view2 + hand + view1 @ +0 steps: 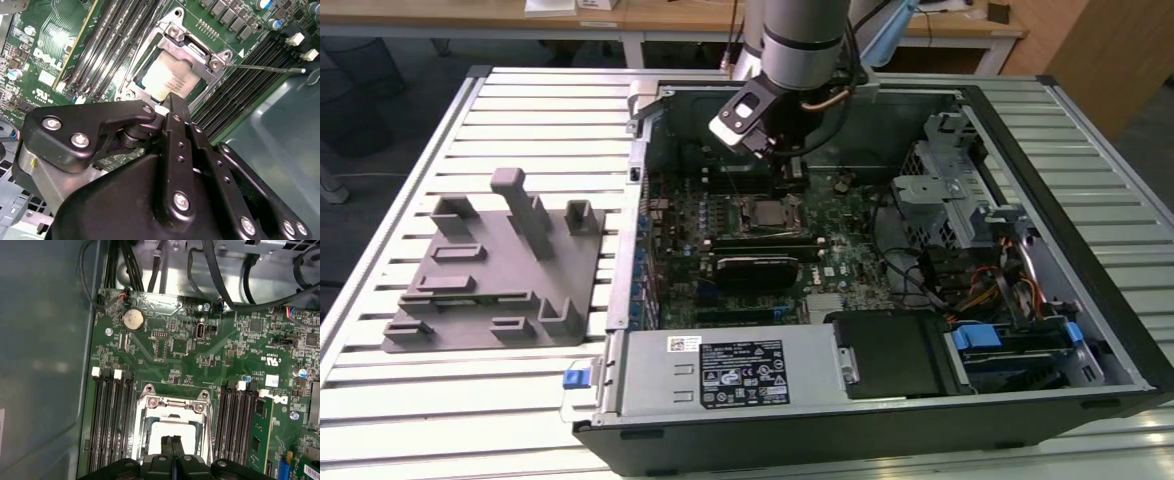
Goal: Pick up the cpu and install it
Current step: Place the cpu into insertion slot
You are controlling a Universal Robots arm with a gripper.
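Note:
The cpu (pixel 161 76) is a small silvery-white square lying flat in the metal-framed socket (pixel 196 49) on the green motherboard. In the first wrist view the cpu (pixel 186 432) lies inside the socket frame (pixel 172 402). My gripper (pixel 173 441) hangs just above the chip with its two black fingers pressed together and nothing between them. In the second wrist view the gripper (pixel 171 99) has its tip over one edge of the chip. In the exterior view the gripper (pixel 787 172) reaches down into the open computer case, above the socket (pixel 769 211).
A large grey fixture (pixel 494 260) with upright posts stands on the slatted table at the exterior view's left. Memory slots (pixel 111 425) flank the socket. A thin lever rod (pixel 265 68) sticks out beside it. A power supply (pixel 720 370), drive cage (pixel 961 195) and cables (pixel 220 285) crowd the case.

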